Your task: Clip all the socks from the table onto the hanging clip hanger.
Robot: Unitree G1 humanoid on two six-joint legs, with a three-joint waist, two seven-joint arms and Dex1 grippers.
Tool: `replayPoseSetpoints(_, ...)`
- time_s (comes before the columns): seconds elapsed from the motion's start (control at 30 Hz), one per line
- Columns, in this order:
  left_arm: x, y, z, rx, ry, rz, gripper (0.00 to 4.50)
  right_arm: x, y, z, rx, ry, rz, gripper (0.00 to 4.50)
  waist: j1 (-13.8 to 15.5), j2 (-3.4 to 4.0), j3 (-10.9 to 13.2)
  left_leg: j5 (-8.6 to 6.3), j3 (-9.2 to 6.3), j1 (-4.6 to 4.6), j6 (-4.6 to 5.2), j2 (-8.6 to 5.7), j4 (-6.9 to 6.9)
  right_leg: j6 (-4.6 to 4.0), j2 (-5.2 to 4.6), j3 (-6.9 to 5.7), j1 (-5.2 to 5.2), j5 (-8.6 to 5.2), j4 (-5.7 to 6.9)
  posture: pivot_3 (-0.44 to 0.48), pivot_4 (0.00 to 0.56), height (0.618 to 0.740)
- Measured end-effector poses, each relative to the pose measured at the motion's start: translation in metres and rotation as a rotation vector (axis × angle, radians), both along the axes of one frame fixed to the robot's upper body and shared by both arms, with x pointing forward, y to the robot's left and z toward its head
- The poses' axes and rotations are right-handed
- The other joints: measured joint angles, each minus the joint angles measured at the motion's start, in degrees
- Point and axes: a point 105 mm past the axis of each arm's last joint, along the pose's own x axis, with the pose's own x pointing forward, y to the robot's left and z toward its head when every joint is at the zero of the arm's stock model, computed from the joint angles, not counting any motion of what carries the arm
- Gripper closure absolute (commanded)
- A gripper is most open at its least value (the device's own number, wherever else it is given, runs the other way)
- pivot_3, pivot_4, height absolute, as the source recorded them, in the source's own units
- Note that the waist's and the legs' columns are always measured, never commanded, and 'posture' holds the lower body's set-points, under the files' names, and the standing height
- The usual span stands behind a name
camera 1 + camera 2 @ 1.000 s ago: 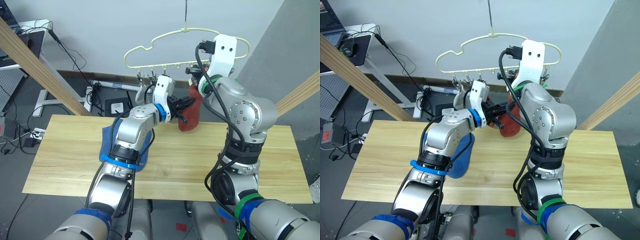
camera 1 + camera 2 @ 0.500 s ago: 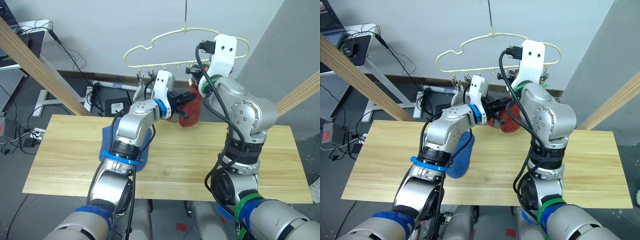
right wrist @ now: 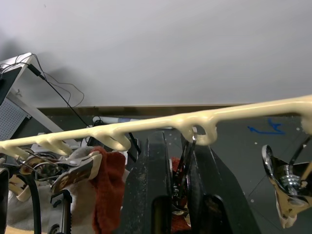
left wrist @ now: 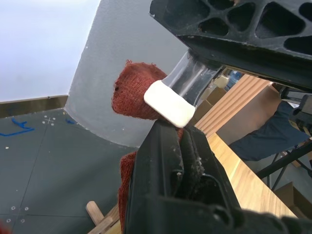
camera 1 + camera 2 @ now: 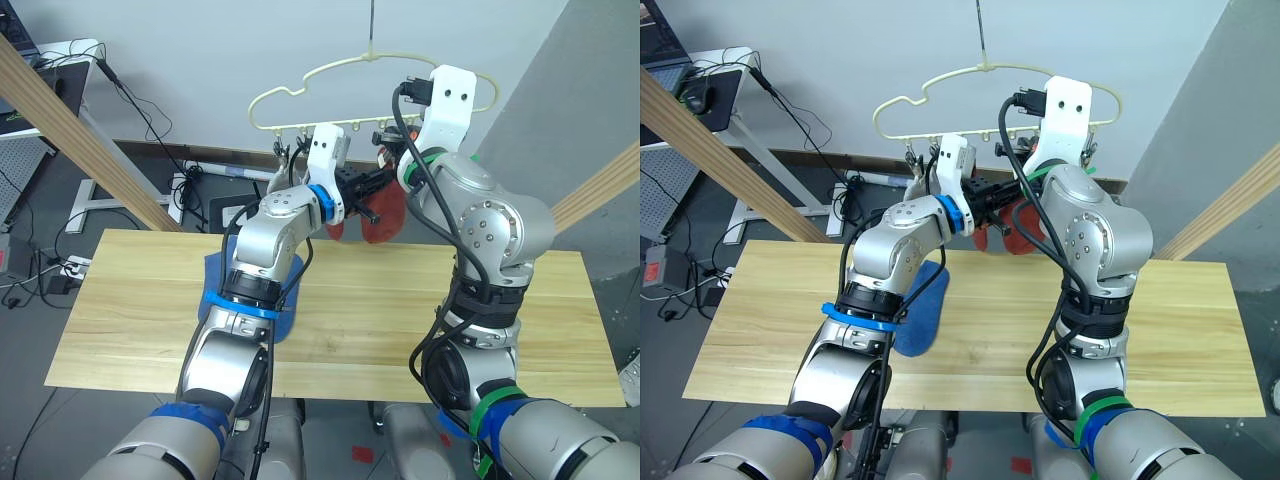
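Observation:
My left gripper [image 5: 372, 186] is shut on a rust-red sock [image 5: 381, 216] and holds it up just under the pale-yellow clip hanger [image 5: 300, 92]. In the left wrist view the fingers [image 4: 161, 161] pinch the sock [image 4: 132, 93] right beside a clear clip with a white pad [image 4: 169, 103]. My right gripper [image 3: 178, 146] is up at the hanger's bar [image 3: 146, 124], shut on a hanging metal clip [image 3: 185, 165]. A grey sock [image 5: 283, 182] hangs from a clip at the hanger's left. A blue sock [image 5: 921, 311] lies on the table [image 5: 400, 300] under my left arm.
Flat wooden boards [image 5: 80, 135] slant up on the left and on the right [image 5: 600, 190] of the table. Behind the table are a desk, cables and a power strip [image 5: 235, 212] on the floor. Another metal clip [image 3: 285, 183] hangs close beside my right gripper.
My left gripper has risen with the rust-red sock, a little further up towards the hanger's clips. The right arm has stayed at the hanger.

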Motion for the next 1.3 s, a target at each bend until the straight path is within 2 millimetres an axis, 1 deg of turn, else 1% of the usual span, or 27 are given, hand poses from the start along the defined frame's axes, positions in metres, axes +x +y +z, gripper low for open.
replayPoseSetpoints(0.03,0.0,0.0,0.0,0.0,0.001,0.0,4.5,0.0,0.0,0.0,0.0,0.0,0.0,3.45,0.0,0.0,0.0,0.0,0.0,0.0,0.0,0.0,0.0,0.0,0.0,0.0,0.0,0.0,0.0,-0.01,0.332,0.74)
replayPoseSetpoints(0.1,0.0,0.0,0.0,0.0,0.002,0.0,4.5,0.0,-0.001,0.0,0.004,0.002,-0.001,2.61,0.01,0.0,0.0,0.0,0.0,0.0,0.0,0.0,0.01,0.0,0.0,0.01,0.0,0.0,0.0,-0.009,0.332,0.74)
replayPoseSetpoints(0.23,0.0,0.0,0.0,-0.001,0.0,-0.001,4.5,0.001,-0.002,-0.001,0.004,0.006,-0.006,1.29,-0.02,0.0,0.0,0.0,0.0,0.0,0.0,0.0,0.01,0.0,0.0,0.01,0.0,0.0,0.0,-0.009,0.332,0.74)
replayPoseSetpoints(0.43,0.0,0.0,0.0,-0.001,0.009,-0.003,4.5,0.001,-0.002,-0.001,0.004,0.007,-0.005,1.29,-0.04,0.0,0.0,0.0,0.0,0.0,-0.01,0.0,0.01,0.0,0.0,0.01,-0.01,0.0,0.0,-0.008,0.33,0.74)
replayPoseSetpoints(0.53,0.0,0.0,-0.001,-0.013,0.034,-0.012,3.75,0.001,-0.002,-0.001,0.005,0.007,-0.005,1.26,-0.04,0.0,0.0,0.0,0.0,0.0,-0.01,0.0,0.02,0.0,0.0,0.0,0.0,0.0,0.02,-0.007,0.331,0.74)
replayPoseSetpoints(0.7,-0.002,0.002,-0.005,-0.001,0.071,-0.017,2.23,0.001,-0.001,-0.002,0.004,0.011,-0.002,1.26,-0.05,0.0,0.0,0.01,0.0,0.0,-0.01,0.0,0.02,-0.01,0.0,0.0,-0.01,0.0,0.02,-0.008,0.33,0.74)
replayPoseSetpoints(0.73,-0.004,0.003,-0.005,0.005,0.072,-0.019,1.95,0.0,-0.001,-0.002,0.004,0.011,0.001,1.26,-0.07,0.0,0.0,0.01,0.0,0.0,-0.01,0.0,0.02,0.0,0.0,0.0,-0.01,0.0,0.02,-0.008,0.33,0.74)
replayPoseSetpoints(0.87,-0.014,0.005,-0.011,0.031,0.08,-0.04,0.62,-0.003,-0.002,-0.003,-0.003,0.014,0.015,1.26,-0.1,0.0,-0.01,0.03,-0.01,0.0,-0.04,0.01,0.01,-0.01,-0.01,-0.01,0.0,0.0,0.04,-0.005,0.327,0.74)
replayPoseSetpoints(0.9,-0.017,0.006,-0.013,0.038,0.084,-0.04,0.44,-0.004,-0.003,-0.004,-0.006,0.016,0.023,1.26,-0.08,0.01,-0.01,0.05,-0.01,0.0,-0.08,0.01,0.01,-0.01,-0.01,-0.01,0.0,0.0,0.04,-0.005,0.327,0.74)
replayPoseSetpoints(1.03,-0.033,0.015,-0.019,0.051,0.11,-0.065,0.44,-0.013,-0.007,-0.011,-0.045,0.018,0.063,1.26,-0.11,0.0,-0.01,0.12,-0.04,0.0,-0.2,0.01,0.02,-0.01,-0.01,-0.02,0.0,0.01,0.08,-0.007,0.325,0.74)
replayPoseSetpoints(1.2,-0.049,0.02,-0.019,0.054,0.12,-0.095,0.44,-0.022,-0.01,-0.023,-0.085,0.043,0.11,1.26,-0.14,0.0,-0.02,0.13,-0.08,0.03,-0.2,-0.01,0.12,-0.01,-0.01,-0.03,0.01,0.01,0.28,-0.014,0.32,0.74)
replayPoseSetpoints(1.3,-0.056,0.024,-0.017,0.059,0.107,-0.107,0.44,-0.026,-0.012,-0.025,-0.105,0.041,0.121,1.26,-0.28,-0.01,-0.04,0.15,-0.08,0.07,-0.22,-0.02,0.14,-0.01,-0.01,-0.03,0.01,0.0,0.39,-0.015,0.316,0.74)
